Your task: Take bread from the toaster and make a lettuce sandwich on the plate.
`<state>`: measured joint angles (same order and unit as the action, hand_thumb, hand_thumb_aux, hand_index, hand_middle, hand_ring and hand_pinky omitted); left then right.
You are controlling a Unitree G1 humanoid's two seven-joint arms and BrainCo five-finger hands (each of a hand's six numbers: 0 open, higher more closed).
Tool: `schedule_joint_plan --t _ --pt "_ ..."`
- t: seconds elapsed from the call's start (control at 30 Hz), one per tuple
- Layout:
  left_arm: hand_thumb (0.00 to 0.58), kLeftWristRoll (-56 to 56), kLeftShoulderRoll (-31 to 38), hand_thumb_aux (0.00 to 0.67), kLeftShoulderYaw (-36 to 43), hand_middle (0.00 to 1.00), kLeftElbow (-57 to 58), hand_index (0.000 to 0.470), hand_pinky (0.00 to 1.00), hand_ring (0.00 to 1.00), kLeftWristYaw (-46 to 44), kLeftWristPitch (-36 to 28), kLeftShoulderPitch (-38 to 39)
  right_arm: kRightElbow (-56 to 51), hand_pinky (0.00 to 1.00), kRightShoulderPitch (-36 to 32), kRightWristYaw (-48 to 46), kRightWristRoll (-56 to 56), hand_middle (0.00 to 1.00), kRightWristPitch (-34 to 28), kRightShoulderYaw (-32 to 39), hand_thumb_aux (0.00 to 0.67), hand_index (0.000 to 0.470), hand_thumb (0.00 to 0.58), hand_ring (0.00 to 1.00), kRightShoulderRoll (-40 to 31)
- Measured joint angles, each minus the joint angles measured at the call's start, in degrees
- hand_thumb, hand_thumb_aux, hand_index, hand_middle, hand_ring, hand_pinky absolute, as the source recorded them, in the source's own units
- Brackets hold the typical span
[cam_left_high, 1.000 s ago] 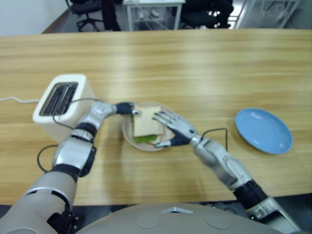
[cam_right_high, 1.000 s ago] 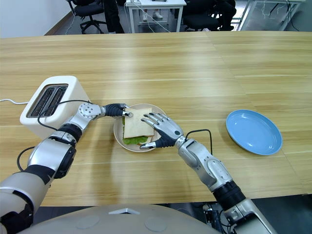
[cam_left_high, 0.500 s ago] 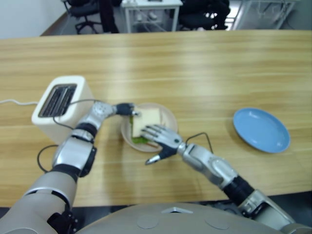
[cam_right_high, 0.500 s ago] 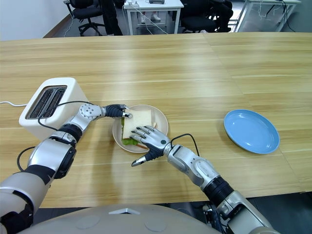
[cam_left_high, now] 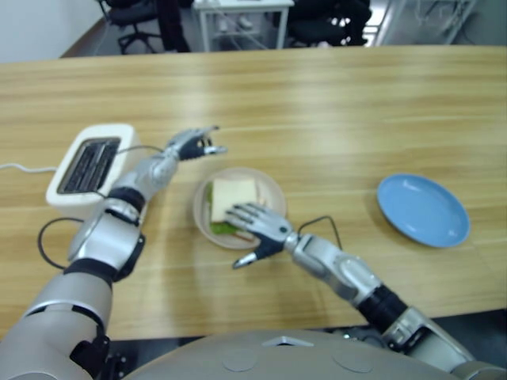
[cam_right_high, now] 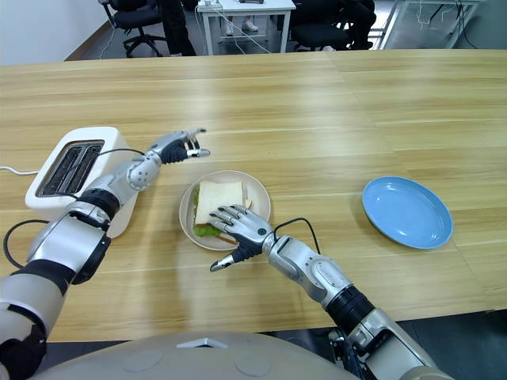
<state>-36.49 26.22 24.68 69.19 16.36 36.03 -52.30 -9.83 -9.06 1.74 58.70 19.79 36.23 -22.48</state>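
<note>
A sandwich (cam_right_high: 219,200) of white bread over green lettuce lies on a beige plate (cam_right_high: 258,198) in the middle of the table. My right hand (cam_right_high: 238,229) hovers open over the plate's near edge, fingers spread, partly covering the sandwich's front. My left hand (cam_right_high: 182,144) is open above the bare table, up and to the left of the plate and apart from it. The white toaster (cam_right_high: 67,170) stands at the left; its slots look empty.
A blue plate (cam_right_high: 406,212) sits at the right of the table. The toaster's white cord (cam_right_high: 12,169) runs off to the left. Office chairs and a white desk stand beyond the table's far edge.
My left hand has let go of the sandwich and lifted away up and to the left. My right hand pulled back to the plate's near edge. The view has shifted slightly.
</note>
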Motion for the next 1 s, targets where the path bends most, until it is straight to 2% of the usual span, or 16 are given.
schedule_joint_plan --t 0.13,0.23,0.33,0.43,0.47,0.5,0.53,0.57,0.6,0.63,0.67,0.7,0.73,0.77,0.9,1.0 --pt "0.0 1.0 0.83 0.0 -1.71 0.0 -1.79 0.0 0.0 0.0 3.27 1.85 0.38 -0.1 0.0 0.12 0.24 0.0 0.0 -0.2 -0.01 0.0 0.0 0.0 0.0 0.28" --pt "0.0 6.13 0.95 0.0 -5.49 0.0 -5.45 0.0 0.0 0.0 0.04 4.3 3.67 1.6 0.0 0.83 1.07 -0.08 0.0 -0.39 -0.63 0.0 0.0 0.0 0.0 -0.57" --pt "0.0 16.55 -0.39 0.0 -11.02 0.0 -11.86 0.0 0.0 0.0 -8.7 5.25 9.85 5.19 0.0 3.32 3.51 -1.76 0.0 0.17 -3.24 0.0 0.0 0.0 0.0 -2.7" --pt "0.009 30.99 -2.43 0.005 -16.38 0.0 -24.74 0.004 0.0 0.0 -20.45 0.88 19.85 13.52 0.0 5.0 7.85 -8.81 0.0 1.71 -12.58 0.0 0.0 0.0 0.0 -3.88" --pt "0.234 35.51 -2.64 0.152 -17.47 0.0 -30.66 0.105 0.0 0.0 -24.19 -2.34 23.4 17.06 0.0 4.99 8.46 -13.17 0.0 2.16 -16.52 0.0 0.0 0.0 0.0 -3.41" --pt "0.322 38.26 -2.64 0.223 -18.03 0.0 -34.41 0.153 0.0 0.0 -26.47 -4.58 25.53 19.48 0.0 5.1 8.7 -16.44 0.0 2.27 -19.16 0.0 0.0 0.0 0.0 -2.86" --pt "0.322 41.1 -2.48 0.223 -18.89 0.0 -39.3 0.153 0.0 0.0 -28.89 -7.57 27.8 21.64 0.0 5.48 8.16 -20.83 0.0 2.14 -21.55 0.0 0.0 0.0 0.0 -2.1" --pt "0.456 43.53 -1.62 0.36 -19.55 0.43 -45.08 0.247 0.43 0.43 -31.29 -11.15 30.34 23.55 0.0 6.22 6.59 -26.13 0.0 1.34 -23.73 0.0 0.0 0.0 0.0 -1.18" --pt "0.511 45.02 0.37 0.439 -19.91 0.73 -50.55 0.301 0.73 0.73 -33.58 -14.59 32.75 24.77 0.0 7.01 4.49 -30.82 0.0 -0.05 -25.5 0.0 0.0 0.0 0.0 -0.79" --pt "0.573 45.98 2.51 0.596 -20.27 1.0 -54.71 0.409 1.0 1.0 -35.47 -17.6 34.74 25.11 0.0 7.63 2.31 -33.6 0.0 -1.54 -26.64 0.0 0.0 0.0 0.0 -1.02" --pt "0.573 46.49 4.32 0.596 -20.67 1.0 -58.07 0.409 1.0 1.0 -36.93 -19.65 36.52 25.33 0.0 8.43 0.46 -35.17 0.0 -2.88 -27.52 0.0 0.0 0.0 0.0 -1.55" --pt "0.58 47.53 7.08 0.67 -21.72 1.0 -62.77 0.46 1.0 1.0 -39.16 -22.72 39.41 25.71 0.59 9.67 -3.42 -37.89 0.59 -5.31 -27.96 0.0 0.0 0.0 0.59 -3.31" --pt "0.58 48.14 10.07 0.67 -22.44 1.0 -66.43 0.46 1.0 1.0 -41.39 -24.67 42.26 26.17 1.0 11.46 -7.09 -39.66 1.0 -7.25 -28.09 0.405 0.278 0.489 1.0 -5.54" --pt "0.58 48.55 12.71 0.67 -23.65 1.0 -69.59 0.46 1.0 1.0 -43.38 -26.28 44.9 26.51 1.0 13.23 -10.3 -40.99 1.0 -8.73 -28.14 0.67 0.46 0.58 1.0 -7.51" --pt "0.58 50.35 24.5 0.67 -28.56 1.0 -80.58 0.46 1.0 1.0 -53.61 -30.26 57.04 32.07 1.0 20.33 -21.37 -47.85 1.0 -12.7 -31.76 0.67 0.46 0.58 1.0 -15.07" --pt "0.58 50.08 29.12 0.67 -28.94 1.0 -85.77 0.46 1.0 1.0 -59.93 -30.53 63.52 36.25 1.0 24.39 -27.36 -51.65 1.0 -13.24 -34.52 0.67 0.46 0.58 1.0 -19.74"
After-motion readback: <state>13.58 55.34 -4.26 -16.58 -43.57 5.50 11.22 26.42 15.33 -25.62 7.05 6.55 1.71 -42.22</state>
